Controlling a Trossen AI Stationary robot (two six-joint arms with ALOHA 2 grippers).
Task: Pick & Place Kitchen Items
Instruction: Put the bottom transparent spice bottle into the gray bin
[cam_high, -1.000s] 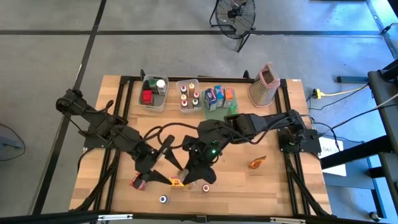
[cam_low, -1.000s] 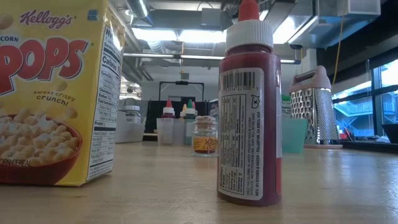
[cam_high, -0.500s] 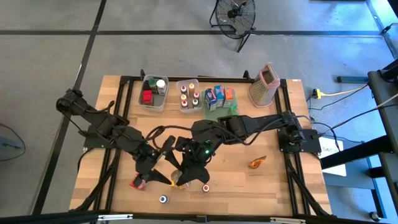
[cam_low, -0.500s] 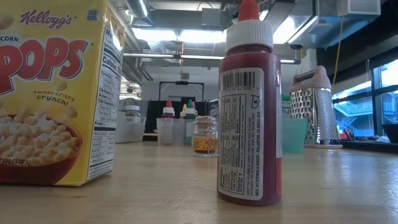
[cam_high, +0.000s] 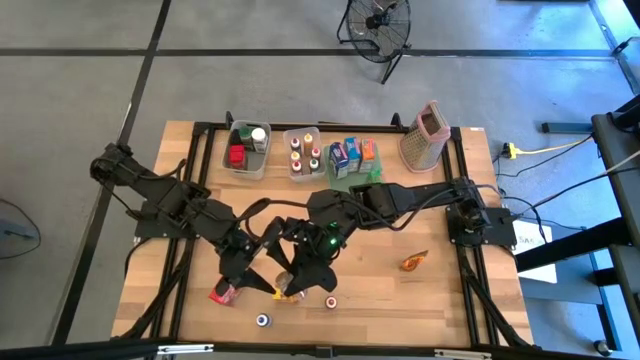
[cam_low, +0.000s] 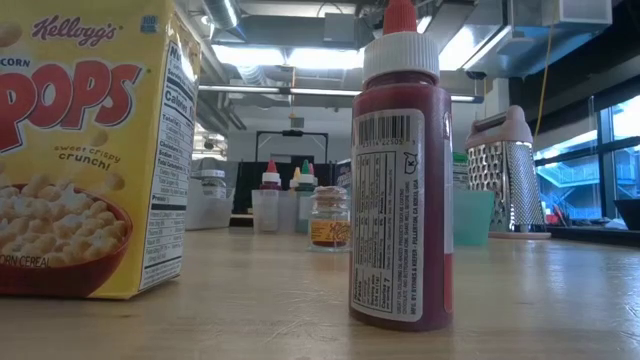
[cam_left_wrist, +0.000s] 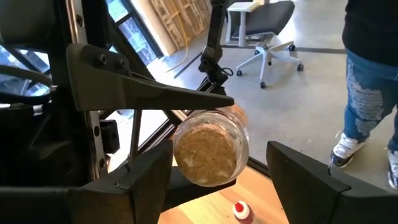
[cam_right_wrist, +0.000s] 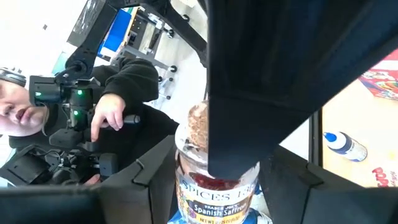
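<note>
While both arms crowd the counter's front-middle, the spice jar sits between the right gripper jaws, which hold it on its side, label reading "Spices... Spanish Saffron". The left gripper jaws stand wide around the same jar, axis pointing along them; contact unclear. Low view reads "Kellogg's Corn Pops".
</note>
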